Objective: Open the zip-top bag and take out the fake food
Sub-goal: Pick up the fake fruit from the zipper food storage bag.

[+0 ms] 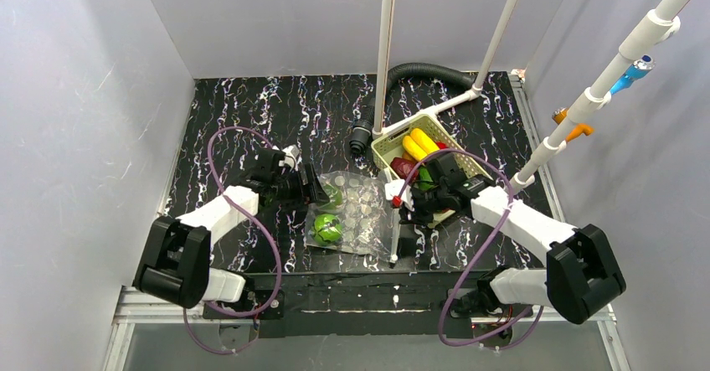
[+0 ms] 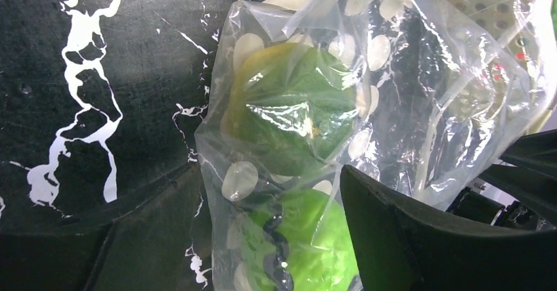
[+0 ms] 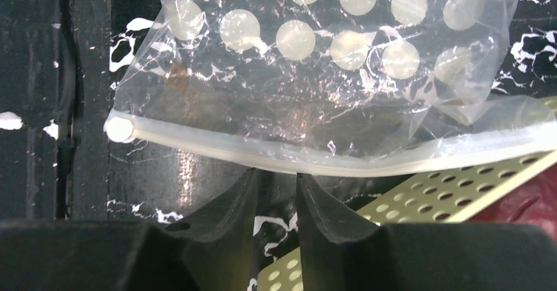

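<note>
The zip-top bag (image 1: 360,212) lies flat between my two grippers, clear with white dots. Two green round pieces of fake food (image 1: 326,229) are inside it at its left end. In the left wrist view the bag (image 2: 420,74) is crumpled, with the green pieces (image 2: 295,107) in it. My left gripper (image 1: 316,188) has its jaws wide apart, just above the bag's left end, with one green piece (image 2: 309,245) between them. My right gripper (image 3: 276,173) has a narrow gap, its tips against the white zip strip (image 3: 263,153), and nothing shows between them.
A pale green slotted basket (image 1: 381,146) stands just behind the right gripper, with a yellow banana (image 1: 419,145) and dark red and green pieces in it. It shows in the right wrist view (image 3: 460,186). A black hose (image 1: 419,74) and white poles (image 1: 385,53) stand behind.
</note>
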